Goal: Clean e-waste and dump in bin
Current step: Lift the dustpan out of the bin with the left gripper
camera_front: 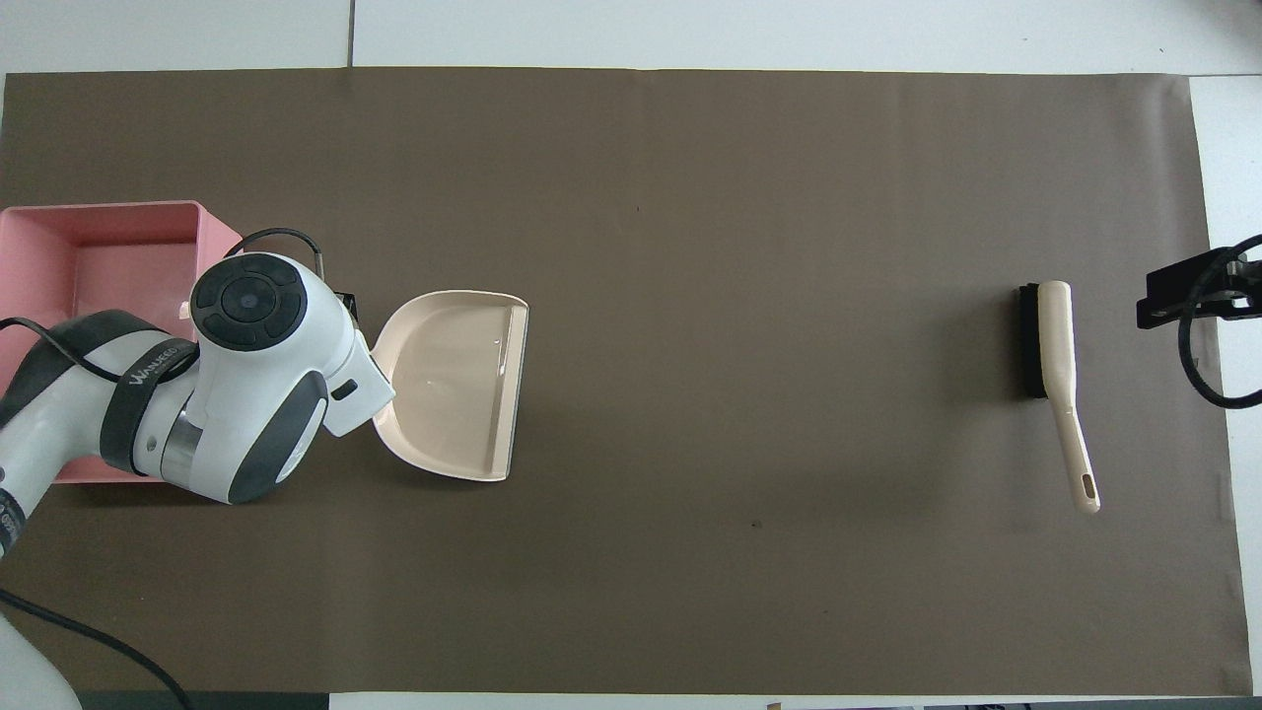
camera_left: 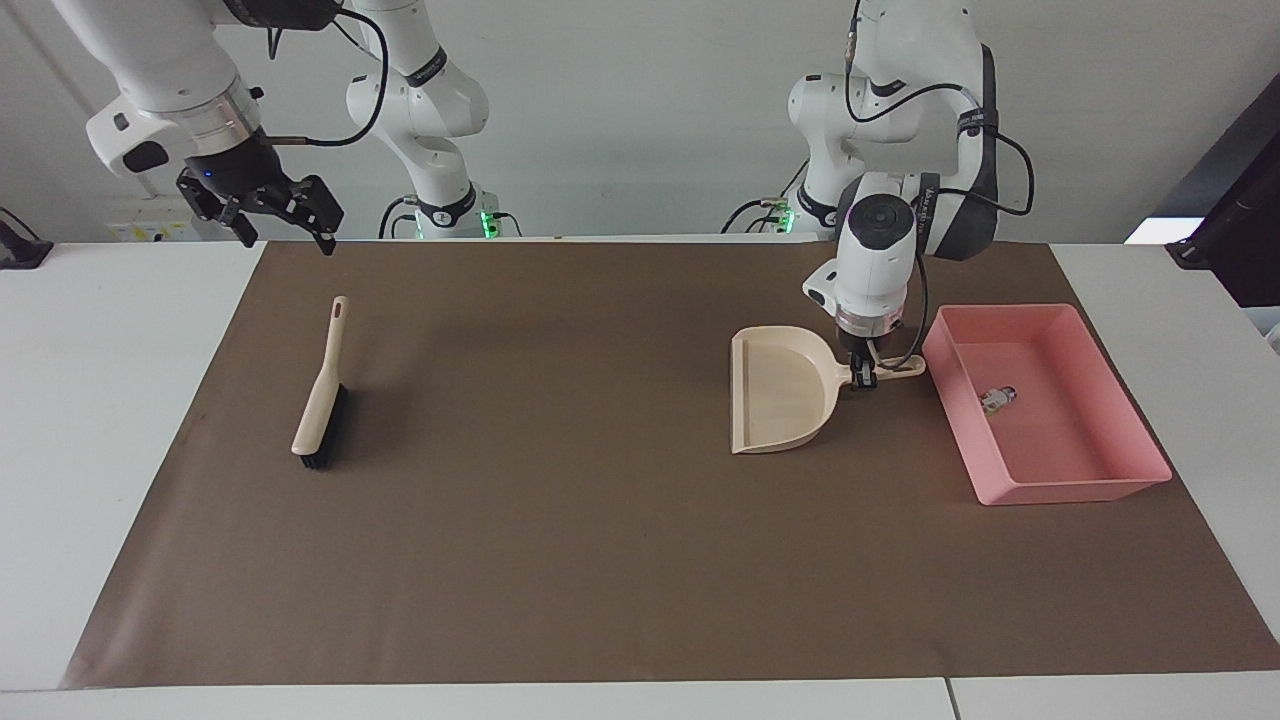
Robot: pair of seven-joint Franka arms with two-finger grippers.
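Left pincer (camera_left: 863, 378) grips dustpan (camera_left: 778, 404) handle, apparently mouth toward brush (camera_left: 320, 400)

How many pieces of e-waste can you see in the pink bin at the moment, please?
1: a small white part with green marks lies on the floor of the pink bin, near the wall nearest the dustpan. From overhead the left arm covers part of the bin, so others may be hidden.

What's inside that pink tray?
In the bin, one small white part with green marks lies on the floor. The overhead view hides much of the bin under the left arm, so anything else there cannot be seen.
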